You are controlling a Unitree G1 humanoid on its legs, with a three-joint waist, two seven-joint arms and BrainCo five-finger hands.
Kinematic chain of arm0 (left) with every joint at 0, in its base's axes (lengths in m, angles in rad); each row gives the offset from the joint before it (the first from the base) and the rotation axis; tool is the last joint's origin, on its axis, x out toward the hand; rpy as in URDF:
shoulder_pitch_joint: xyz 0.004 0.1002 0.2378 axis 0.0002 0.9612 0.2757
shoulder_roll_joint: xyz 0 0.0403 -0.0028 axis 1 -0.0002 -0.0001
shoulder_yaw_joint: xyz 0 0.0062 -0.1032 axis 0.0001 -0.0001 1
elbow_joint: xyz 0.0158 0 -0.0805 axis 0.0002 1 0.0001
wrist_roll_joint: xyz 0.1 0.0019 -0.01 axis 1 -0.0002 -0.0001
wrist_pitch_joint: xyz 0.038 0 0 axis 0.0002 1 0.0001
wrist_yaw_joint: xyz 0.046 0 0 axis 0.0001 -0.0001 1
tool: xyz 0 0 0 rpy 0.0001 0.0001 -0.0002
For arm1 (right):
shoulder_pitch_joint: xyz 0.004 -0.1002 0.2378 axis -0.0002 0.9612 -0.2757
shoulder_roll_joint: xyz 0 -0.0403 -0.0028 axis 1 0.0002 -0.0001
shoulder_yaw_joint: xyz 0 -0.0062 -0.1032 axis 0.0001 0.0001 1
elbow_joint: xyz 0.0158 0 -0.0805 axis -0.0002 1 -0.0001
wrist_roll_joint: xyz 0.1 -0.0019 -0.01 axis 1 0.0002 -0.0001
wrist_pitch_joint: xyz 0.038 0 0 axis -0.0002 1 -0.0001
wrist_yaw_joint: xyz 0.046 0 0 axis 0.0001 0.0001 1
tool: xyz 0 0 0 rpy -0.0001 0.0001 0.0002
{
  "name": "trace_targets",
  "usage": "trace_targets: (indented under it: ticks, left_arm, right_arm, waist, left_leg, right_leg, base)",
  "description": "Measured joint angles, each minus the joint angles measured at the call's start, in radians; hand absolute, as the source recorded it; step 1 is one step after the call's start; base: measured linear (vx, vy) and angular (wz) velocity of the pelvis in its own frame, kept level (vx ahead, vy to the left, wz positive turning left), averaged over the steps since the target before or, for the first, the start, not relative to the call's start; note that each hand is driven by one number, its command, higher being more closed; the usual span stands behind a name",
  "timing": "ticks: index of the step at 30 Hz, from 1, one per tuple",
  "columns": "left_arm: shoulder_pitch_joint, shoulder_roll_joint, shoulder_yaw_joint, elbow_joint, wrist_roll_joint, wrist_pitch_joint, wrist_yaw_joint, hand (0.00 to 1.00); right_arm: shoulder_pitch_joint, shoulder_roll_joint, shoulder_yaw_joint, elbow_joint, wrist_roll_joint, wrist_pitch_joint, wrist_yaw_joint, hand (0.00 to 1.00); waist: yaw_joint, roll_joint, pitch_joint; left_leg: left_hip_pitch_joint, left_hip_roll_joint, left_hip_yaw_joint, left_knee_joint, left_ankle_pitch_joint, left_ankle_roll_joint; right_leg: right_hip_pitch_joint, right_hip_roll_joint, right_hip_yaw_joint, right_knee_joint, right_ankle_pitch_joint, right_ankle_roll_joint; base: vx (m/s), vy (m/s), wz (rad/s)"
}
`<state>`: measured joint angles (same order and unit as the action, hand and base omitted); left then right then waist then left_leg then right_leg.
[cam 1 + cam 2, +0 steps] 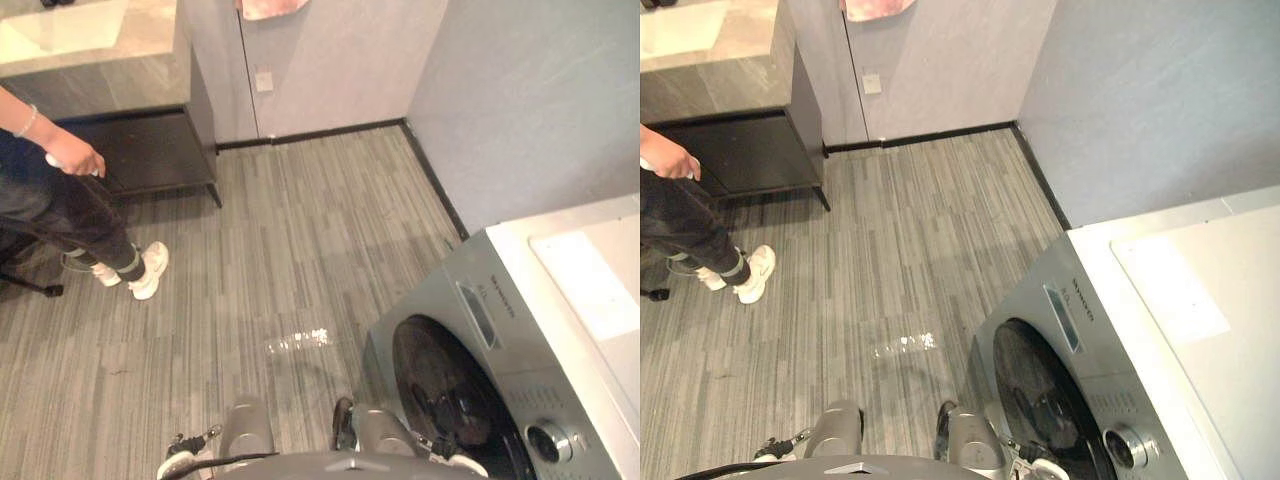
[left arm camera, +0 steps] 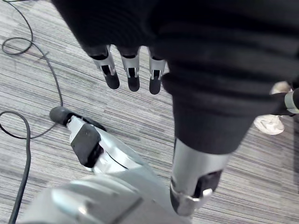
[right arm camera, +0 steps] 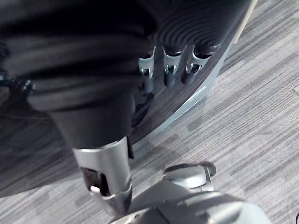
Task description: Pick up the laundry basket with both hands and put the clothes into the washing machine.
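Note:
A silver front-loading washing machine (image 1: 520, 330) stands at the lower right, and its round dark door (image 1: 450, 400) faces the floor space on my left. In the left wrist view my left hand (image 2: 133, 77) hangs over the striped floor with its fingers relaxed and nothing in it. My right hand (image 3: 170, 72) hangs just as loosely beside the washing machine's front (image 3: 196, 100), also holding nothing.
A person (image 1: 60, 200) in dark trousers and white shoes (image 1: 148, 270) stands at the left, holding a small white thing. Behind them is a dark cabinet (image 1: 150, 150) under a marble sink counter (image 1: 90, 40). A pink cloth (image 1: 270, 8) hangs on the far wall. A shiny patch (image 1: 300, 340) marks the floor.

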<state>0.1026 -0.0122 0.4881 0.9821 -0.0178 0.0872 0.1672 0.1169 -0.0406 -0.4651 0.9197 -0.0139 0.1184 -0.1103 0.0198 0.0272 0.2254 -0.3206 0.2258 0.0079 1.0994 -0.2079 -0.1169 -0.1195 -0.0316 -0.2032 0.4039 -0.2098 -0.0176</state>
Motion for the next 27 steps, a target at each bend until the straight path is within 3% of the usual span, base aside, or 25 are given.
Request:
trace_targets:
  ticks: [2,4,5,6,7,8,11,14,16,19,23,25,26,27]
  left_arm:
    - [-0.002,0.000,-0.004,-0.001,0.000,0.001,0.001,0.00]
    - [-0.005,0.004,-0.012,0.000,0.002,0.002,0.001,0.00]
    - [-0.009,0.005,-0.017,-0.001,0.002,0.003,0.001,0.00]
    - [-0.006,0.001,-0.016,0.000,0.003,0.004,0.001,0.00]
    - [-0.006,-0.002,-0.014,0.001,0.004,0.004,-0.002,0.00]
    - [0.000,0.020,-0.007,0.005,0.022,0.005,0.001,0.00]
    - [0.013,0.025,0.005,0.016,0.025,0.011,0.000,0.00]
    - [0.036,0.025,-0.001,0.018,0.043,0.006,-0.001,0.00]
    - [0.050,0.029,-0.019,0.018,0.047,-0.003,0.002,0.00]
    - [0.054,0.034,-0.040,0.019,0.063,-0.003,0.002,0.00]
    - [0.078,0.028,-0.038,0.020,0.063,-0.003,0.009,0.00]
    - [0.091,0.027,-0.036,0.025,0.063,-0.003,0.017,0.00]
    - [0.094,0.030,-0.035,0.028,0.063,-0.003,0.019,0.00]
    - [0.096,0.027,-0.035,0.043,0.063,-0.003,0.024,0.00]
  right_arm:
    - [-0.001,0.000,0.000,-0.002,0.012,-0.003,-0.005,0.00]
    - [0.004,0.001,0.001,-0.003,0.017,-0.003,-0.006,0.00]
    - [0.008,0.004,-0.008,-0.004,0.016,-0.002,-0.006,0.00]
    - [0.016,0.005,-0.018,-0.007,0.017,-0.002,-0.005,0.00]
    - [0.015,0.008,-0.024,-0.006,0.017,-0.003,-0.006,0.00]
    - [0.015,0.041,-0.031,-0.002,0.015,-0.001,-0.004,0.00]
    - [0.017,0.060,-0.051,0.000,0.014,-0.004,-0.002,0.00]
    - [0.019,0.065,-0.047,0.000,0.008,-0.004,0.001,0.00]
    - [0.019,0.059,-0.044,-0.007,0.008,-0.007,-0.001,0.00]
    - [0.030,0.058,-0.004,-0.029,0.010,-0.014,-0.002,0.00]
    - [0.039,0.052,0.013,-0.032,0.018,-0.027,-0.009,0.00]
    - [0.040,0.045,0.016,0.005,0.019,-0.028,-0.013,0.00]
    - [0.040,0.046,0.015,0.014,0.019,-0.028,-0.016,0.00]
    - [0.041,0.037,0.014,0.040,0.018,-0.025,-0.022,0.00]
  waist:
    - [0.000,0.003,0.001]
    - [-0.002,0.003,0.001]
    - [-0.002,0.005,0.000]
    - [-0.003,0.017,-0.008]
    - [-0.004,0.018,-0.008]
    - [0.000,-0.047,-0.015]
    - [0.010,-0.080,-0.035]
    - [0.012,-0.075,-0.045]
    - [0.007,-0.073,-0.046]
    - [0.006,-0.070,-0.045]
    - [0.005,-0.062,-0.049]
    - [0.006,-0.064,-0.056]
    - [0.010,-0.069,-0.061]
    - [0.015,-0.061,-0.086]
  left_leg:
    - [-0.047,0.009,0.130,-0.081,-0.034,0.055]
    - [-0.052,0.002,0.194,-0.235,-0.043,0.069]
    - [-0.039,-0.004,0.233,-0.412,-0.028,0.082]
    - [-0.016,-0.006,0.245,-0.580,0.048,0.112]
    - [-0.009,-0.014,0.244,-0.611,0.083,0.118]
    - [0.017,-0.075,0.268,-0.654,0.080,0.124]
    - [0.057,-0.119,0.289,-0.702,0.066,0.131]
    - [0.143,-0.154,0.316,-0.786,0.063,0.141]
    - [0.181,-0.157,0.316,-0.813,0.067,0.140]
    - [0.212,-0.161,0.276,-0.839,0.078,0.133]
    - [0.216,-0.152,0.213,-0.845,0.081,0.121]
    - [0.203,-0.141,0.172,-0.847,0.084,0.082]
    - [0.203,-0.143,0.165,-0.851,0.086,0.070]
    - [0.201,-0.133,0.149,-0.874,0.097,0.049]
  right_leg:
    - [0.056,-0.009,-0.008,-0.059,-0.002,0.004]
    - [0.074,-0.018,-0.025,-0.078,-0.006,0.010]
    - [0.082,-0.022,-0.040,-0.079,-0.015,0.026]
    - [0.083,-0.020,-0.055,-0.064,-0.035,0.053]
    - [0.081,-0.024,-0.055,-0.046,-0.054,0.063]
    - [0.079,-0.080,-0.035,-0.027,-0.077,0.074]
    - [0.077,-0.110,0.006,-0.004,-0.049,0.079]
    - [0.008,-0.143,0.070,0.181,0.017,0.078]
    - [-0.065,-0.144,0.105,0.337,0.083,0.084]
    - [-0.149,-0.126,0.134,0.495,0.073,0.093]
    - [-0.156,-0.144,0.136,0.294,0.023,0.088]
    - [-0.112,-0.154,0.133,0.081,0.114,0.080]
    - [-0.101,-0.157,0.133,0.046,0.136,0.093]
    - [-0.070,-0.146,0.120,-0.008,0.098,0.127]
  base:
    - [0.19,-0.003,0.11]
    - [0.18,0.119,0.21]
    - [0.20,0.215,0.36]
    - [0.14,0.159,0.38]
    - [0.19,0.229,0.42]
    - [0.16,0.176,0.19]
    - [0.17,0.160,-0.04]
    - [0.12,0.130,-0.15]
    - [0.09,0.072,-0.03]
    - [0.11,-0.052,0.40]
    - [0.09,-0.187,0.52]
    - [0.05,-0.314,0.48]
    - [0.09,-0.363,0.39]
    - [0.10,-0.295,0.29]
